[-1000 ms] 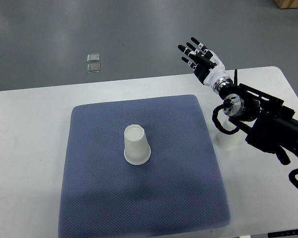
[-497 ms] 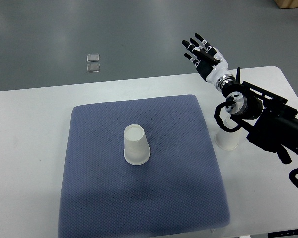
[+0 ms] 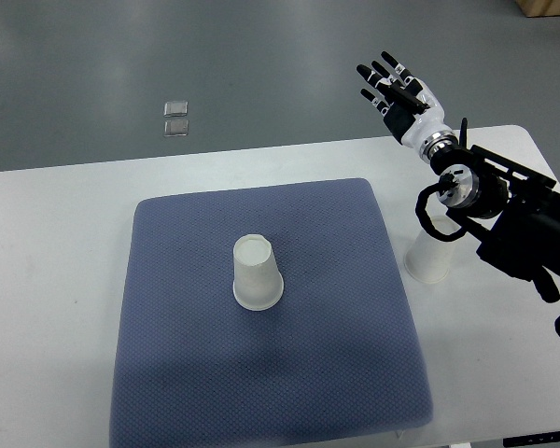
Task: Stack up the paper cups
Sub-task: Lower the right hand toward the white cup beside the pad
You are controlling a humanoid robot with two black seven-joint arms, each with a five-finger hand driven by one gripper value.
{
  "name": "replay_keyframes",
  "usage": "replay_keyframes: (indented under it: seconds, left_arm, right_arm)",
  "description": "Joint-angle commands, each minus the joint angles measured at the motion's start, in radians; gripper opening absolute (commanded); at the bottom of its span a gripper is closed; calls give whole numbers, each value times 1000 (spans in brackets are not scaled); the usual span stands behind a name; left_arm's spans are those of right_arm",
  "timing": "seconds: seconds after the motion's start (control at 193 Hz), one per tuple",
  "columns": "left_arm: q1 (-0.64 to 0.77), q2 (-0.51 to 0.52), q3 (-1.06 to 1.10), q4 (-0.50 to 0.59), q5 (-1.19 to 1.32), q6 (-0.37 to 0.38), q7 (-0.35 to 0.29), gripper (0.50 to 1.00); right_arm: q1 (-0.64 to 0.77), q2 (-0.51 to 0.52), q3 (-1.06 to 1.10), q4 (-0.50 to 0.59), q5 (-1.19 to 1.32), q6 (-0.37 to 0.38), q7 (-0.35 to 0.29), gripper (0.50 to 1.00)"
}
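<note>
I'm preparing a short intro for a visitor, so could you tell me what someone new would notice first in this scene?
The eye goes first to the right hand, fingers spread and holding nothing, raised beyond the far right edge of the white table. Next comes the upside-down paper cup standing alone near the middle of the blue-grey mat. A second cup sits off the mat to its right, partly hidden under the black arm.

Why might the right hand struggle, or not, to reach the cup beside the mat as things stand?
Probably not much: the right hand is open and empty, but the arm's own wrist overhangs the second cup, partly covering it.
</note>
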Motion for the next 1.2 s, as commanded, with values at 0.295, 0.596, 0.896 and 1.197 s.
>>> replay_keyframes:
  seconds: [0.295,0.596,0.896,1.197]
  left_arm:
    - [0,0,0,0,0,0,0,1000]
    - [0,0,0,0,0,0,0,1000]
    - [0,0,0,0,0,0,0,1000]
    - [0,0,0,0,0,0,0,1000]
  right_arm:
    - [11,-147,-1,21,-215,272,3,921]
    - [84,-424,-21,66,-582,543,3,921]
    - [104,-657,-58,331,-1100,543,4,919]
    - [107,-749,-119,471,-1513,518,0,903]
